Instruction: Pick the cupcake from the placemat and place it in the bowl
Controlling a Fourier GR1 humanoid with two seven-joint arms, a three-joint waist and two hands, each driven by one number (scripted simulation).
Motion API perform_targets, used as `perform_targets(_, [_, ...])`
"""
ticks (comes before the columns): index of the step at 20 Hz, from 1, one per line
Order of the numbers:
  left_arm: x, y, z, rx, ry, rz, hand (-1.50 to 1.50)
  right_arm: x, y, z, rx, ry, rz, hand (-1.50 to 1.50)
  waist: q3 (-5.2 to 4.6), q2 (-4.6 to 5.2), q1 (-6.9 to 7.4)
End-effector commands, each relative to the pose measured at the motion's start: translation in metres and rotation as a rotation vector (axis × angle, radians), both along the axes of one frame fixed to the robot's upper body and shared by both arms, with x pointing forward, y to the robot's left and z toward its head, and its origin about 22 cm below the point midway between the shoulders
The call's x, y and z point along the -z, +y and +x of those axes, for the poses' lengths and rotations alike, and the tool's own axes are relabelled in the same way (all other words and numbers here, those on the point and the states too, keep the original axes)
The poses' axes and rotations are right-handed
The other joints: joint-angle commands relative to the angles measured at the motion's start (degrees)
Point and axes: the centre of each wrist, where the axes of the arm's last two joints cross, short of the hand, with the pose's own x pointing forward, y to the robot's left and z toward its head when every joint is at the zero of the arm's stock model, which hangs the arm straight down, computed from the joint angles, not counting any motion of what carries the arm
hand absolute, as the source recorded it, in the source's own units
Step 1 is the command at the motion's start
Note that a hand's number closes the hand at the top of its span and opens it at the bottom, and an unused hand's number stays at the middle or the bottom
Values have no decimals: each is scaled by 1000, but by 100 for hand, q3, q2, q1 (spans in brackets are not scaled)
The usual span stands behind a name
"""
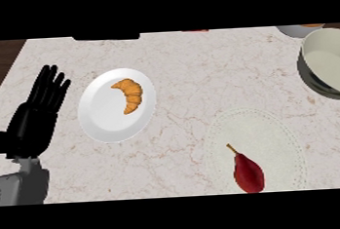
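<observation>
Red pear [248,173] is what's actually sitting on the placemat [264,131], no cupcake anywhere I can see. It lies on the near part of the mat, stem pointing up and left, fat end toward the lower edge. One pear, one pale round placemat with a dotted rim, kinda hard to make out against the marble table [191,61] since the colours nearly match.

Left robot hand [35,118] shows at the left side, black, fingers straight and up, released, holding nothing, just resting there. Its grey forearm is cut off by the lower edge. Right robot hand doesn't show at all.

Just beside the left hand is one white plate [101,115] with one croissant [129,94] on it, golden-brown, curved.

Further out at the right edge is the bowl [328,62], pale inside with a darker outer wall, partly cut off by the frame, nothing visible in it. It's well apart from the pear. Behind it, at the far right corner, there's a sliver of another white dish [298,29] with something orange in it, too cut off to tell what. Along the far edge are a dark shape [108,37] and a tiny red bit [195,30], both mostly hidden.

No writing or labels I can read.
</observation>
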Motion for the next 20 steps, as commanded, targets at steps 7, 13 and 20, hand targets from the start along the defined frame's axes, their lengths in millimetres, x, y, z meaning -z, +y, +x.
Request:
perform_targets(7, [-9,-11,9,45,-17,-6,0,28,-18,5,22,239,-60,150,12,135,243])
perform_targets(13, [-16,-14,13,49,-43,-8,0,62,-13,5,24,335,158,-150,33,176,296])
perform_targets(20, [-9,-16,7,54,-35,-15,0,71,-9,5,-84,70,366,-150,60,163,243])
